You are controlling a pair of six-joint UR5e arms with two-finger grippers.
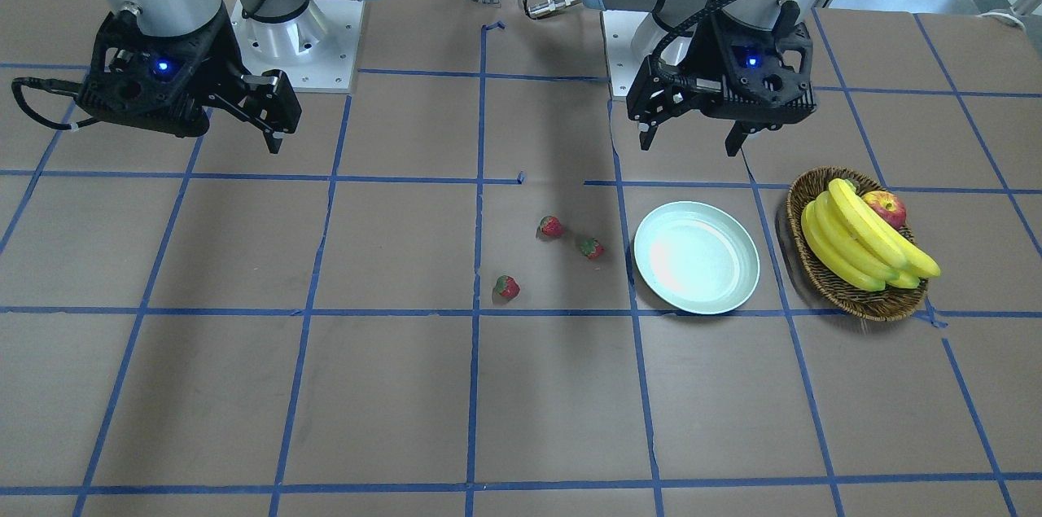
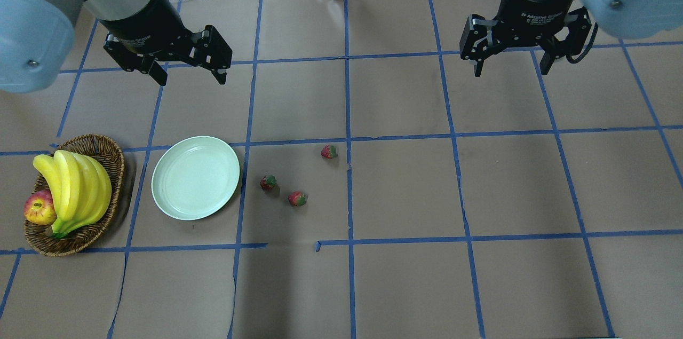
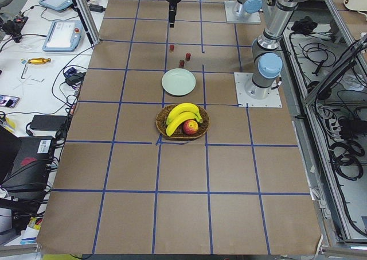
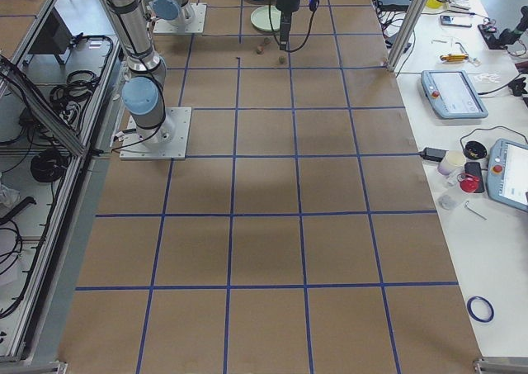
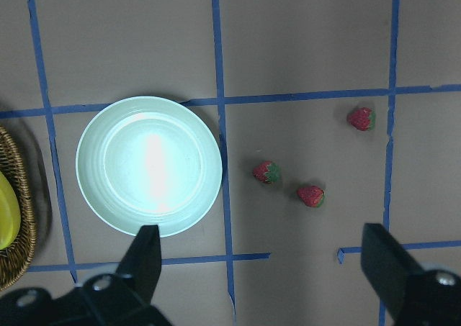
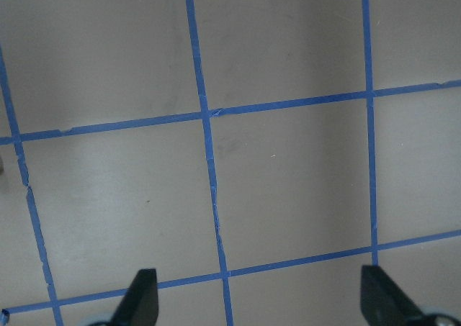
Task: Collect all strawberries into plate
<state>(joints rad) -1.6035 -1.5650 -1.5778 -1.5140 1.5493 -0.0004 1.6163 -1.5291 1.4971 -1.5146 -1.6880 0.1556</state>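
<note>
Left gripper (image 2: 191, 80): jaws spread wide with nothing between them. It hangs well above the table (image 2: 400, 285). The fixed views leave the exact spot beneath it uncertain, but it seems to be roughly over the plate and fruit.
Right gripper (image 2: 510, 72): jaws also parted and empty, raised over the robot's right half of the table. Its wrist view shows only brown squares and blue tape.
Plate (image 2: 195, 178): lies flat on the robot's left side with nothing in it, between the wicker basket (image 2: 109, 149) and the strawberries. In the left wrist view it sits just ahead of one of that gripper's fingers (image 5: 146, 257).
Strawberry nearest the plate (image 2: 268, 182): on the table just beside the plate's rim, not touching it.
Second strawberry (image 2: 296, 198): near the first, on the side away from the plate.
Third strawberry (image 2: 329, 151): set apart from the other two, close to the centre tape line.
Strawberries and left gripper: in the left wrist view all three lie ahead of the open jaws, well apart from both fingers.
Basket contents: bananas (image 2: 74, 189) and an apple (image 2: 39, 207).
</note>
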